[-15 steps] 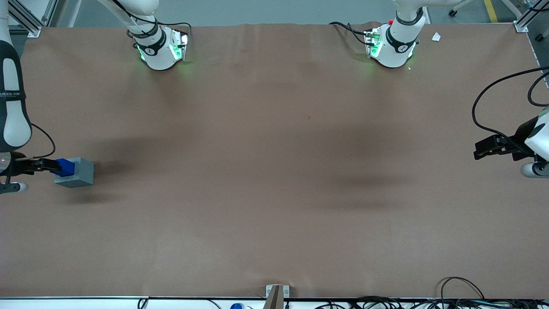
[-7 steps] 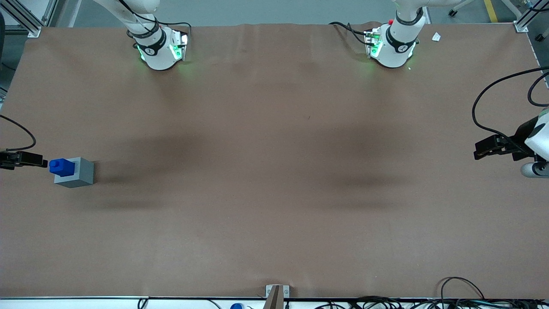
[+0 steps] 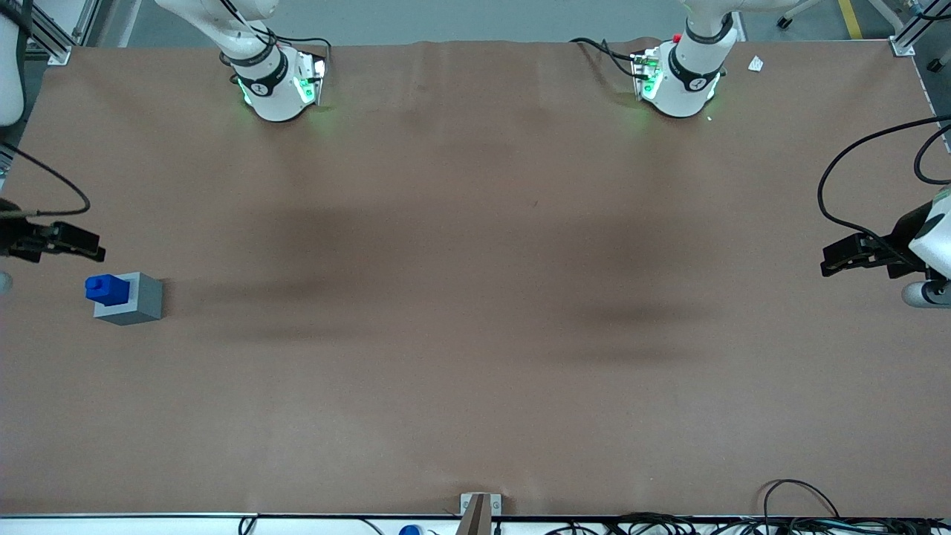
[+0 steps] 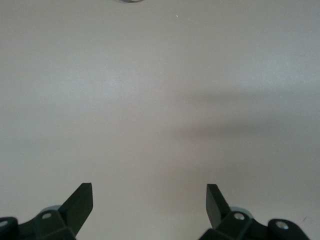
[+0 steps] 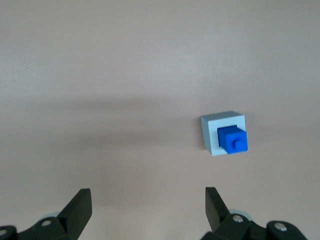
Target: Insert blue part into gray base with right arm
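Because the small bright blue plastic block (image 3: pixel 107 289) already sits in the light gray plastic cube's (image 3: pixel 135 301) socket at the table's nine-o'clock edge, the black two-finger gripper (image 3: pixel 88 245) hangs open and empty above, toward its eleven o'clock.

A plain, pale beige table surface (image 4: pixel 150 90) fills nearly everything here, with a soft dark shadow band (image 4: pixel 235 117) lying across it. Two black angular gripper fingertips (image 4: pixel 80 202) poke up from the lower edge, set well apart with bare table between them.
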